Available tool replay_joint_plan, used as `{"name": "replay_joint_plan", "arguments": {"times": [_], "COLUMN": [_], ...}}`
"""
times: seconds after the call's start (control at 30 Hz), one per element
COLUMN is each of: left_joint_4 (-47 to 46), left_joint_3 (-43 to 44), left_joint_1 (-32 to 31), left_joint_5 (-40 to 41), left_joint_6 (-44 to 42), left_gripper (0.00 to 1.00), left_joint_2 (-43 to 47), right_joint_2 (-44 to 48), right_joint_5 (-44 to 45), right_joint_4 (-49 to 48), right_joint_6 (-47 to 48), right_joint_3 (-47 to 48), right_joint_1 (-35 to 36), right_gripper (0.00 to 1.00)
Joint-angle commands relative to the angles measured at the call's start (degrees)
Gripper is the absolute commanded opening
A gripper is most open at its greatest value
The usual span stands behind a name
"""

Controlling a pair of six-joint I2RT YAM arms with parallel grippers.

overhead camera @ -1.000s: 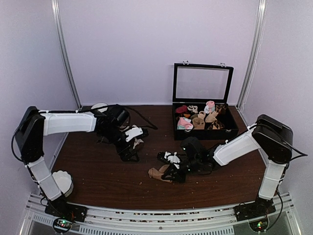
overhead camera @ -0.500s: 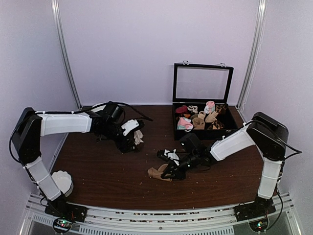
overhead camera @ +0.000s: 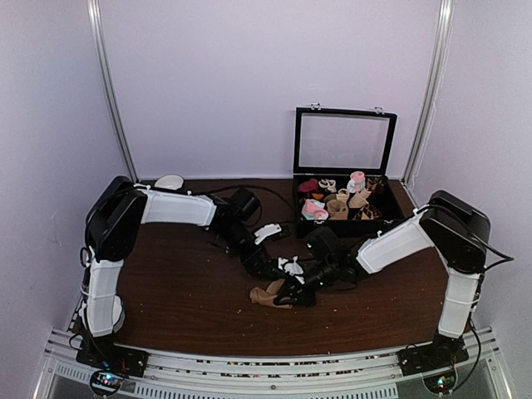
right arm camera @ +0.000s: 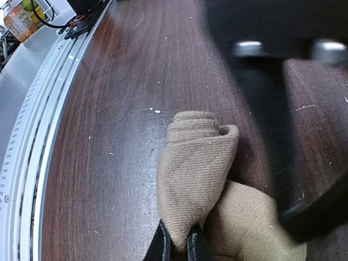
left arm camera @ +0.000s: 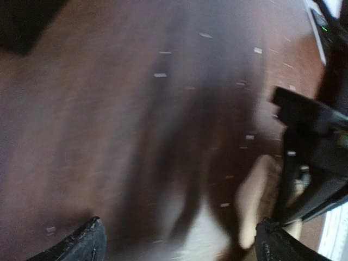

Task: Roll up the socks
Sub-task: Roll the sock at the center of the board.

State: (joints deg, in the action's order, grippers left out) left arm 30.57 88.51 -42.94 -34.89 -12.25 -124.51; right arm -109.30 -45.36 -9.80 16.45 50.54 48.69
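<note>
At the left of the overhead view the left arm stretches across the dark wood surface toward the middle. The left claw hangs just above and beside the socks without touching them. Its own camera is smeared by blur, but its two fingertips sit at opposite bottom corners of that view, so the jaws stand wide with nothing between them, and the tan fabric shows only as a pale smudge to their right. The socks lie near the middle of the surface, toward its near edge, as a loose tan bundle with one end already curled into a small roll and the rest bunched behind it. They look light, soft and limp, with a ribbed knit that should grip well but sag and unroll if let go. The curled end or the thick fold beside it seems the best place to pinch. Just right of the bundle, the right claw is closed narrow on a fold at the bunched end, pinning it low to the surface. Farther right, well apart, an open black box holds other rolled socks.
</note>
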Motion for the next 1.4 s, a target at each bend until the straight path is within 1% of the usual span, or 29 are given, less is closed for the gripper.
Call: {"name": "replay_joint_plan", "arguments": {"times": [0.0, 0.07, 0.17, 0.3, 0.33, 0.53, 0.73, 0.9, 1.07, 1.2, 1.37], "left_joint_4": [7.25, 7.24, 7.19, 5.40, 4.60, -0.59, -2.38, -1.68, -1.39, -1.94, -2.03], "left_joint_3": [1.57, 1.19, 0.52, -0.37, -0.98, -4.87, -6.25, -8.84, -12.34, -14.99, -15.99], "left_joint_1": [-2.95, -3.52, -3.85, -3.90, -4.02, -6.18, -8.09, -8.13, -8.04, -7.45, -7.31], "left_joint_5": [-8.03, -8.60, -7.32, 0.23, 2.35, 19.62, 29.43, 36.36, 38.91, 38.68, 37.41], "left_joint_6": [-6.42, -6.82, -7.48, -6.82, -6.74, -7.07, -7.20, -8.95, -9.63, -9.52, -9.33], "left_gripper": [0.97, 0.96, 0.93, 0.82, 0.81, 0.78, 0.76, 0.75, 0.72, 0.71, 0.70], "left_joint_2": [-1.04, -1.06, -1.09, -1.27, -0.95, 0.76, 0.67, 0.06, 1.15, 2.04, 3.35], "right_joint_2": [-3.68, -4.21, -4.48, -4.29, -4.26, -3.61, -2.57, -1.19, -1.45, -2.07, -4.60], "right_joint_5": [1.37, 1.09, 0.58, 0.48, 0.53, 0.38, 1.09, 1.74, 2.09, 1.72, 0.36], "right_joint_4": [11.55, 12.52, 12.70, 12.74, 12.80, 12.59, 10.73, 10.14, 13.77, 16.10, 19.31], "right_joint_6": [2.76, 3.19, 3.24, 3.15, 3.14, 2.44, -1.15, -4.11, -4.03, -3.91, -5.08], "right_joint_3": [-0.54, 0.39, 0.82, 1.00, 1.04, 0.65, -0.06, -1.83, -0.87, -0.11, 2.02], "right_joint_1": [1.07, 1.10, 1.11, 1.12, 1.07, 1.11, 1.08, 1.11, 1.04, 0.77, -0.30], "right_gripper": [0.00, 0.00, 0.00, 0.00, 0.00, 0.00, 0.00, 0.00, 0.00, 0.00, 0.00]}}
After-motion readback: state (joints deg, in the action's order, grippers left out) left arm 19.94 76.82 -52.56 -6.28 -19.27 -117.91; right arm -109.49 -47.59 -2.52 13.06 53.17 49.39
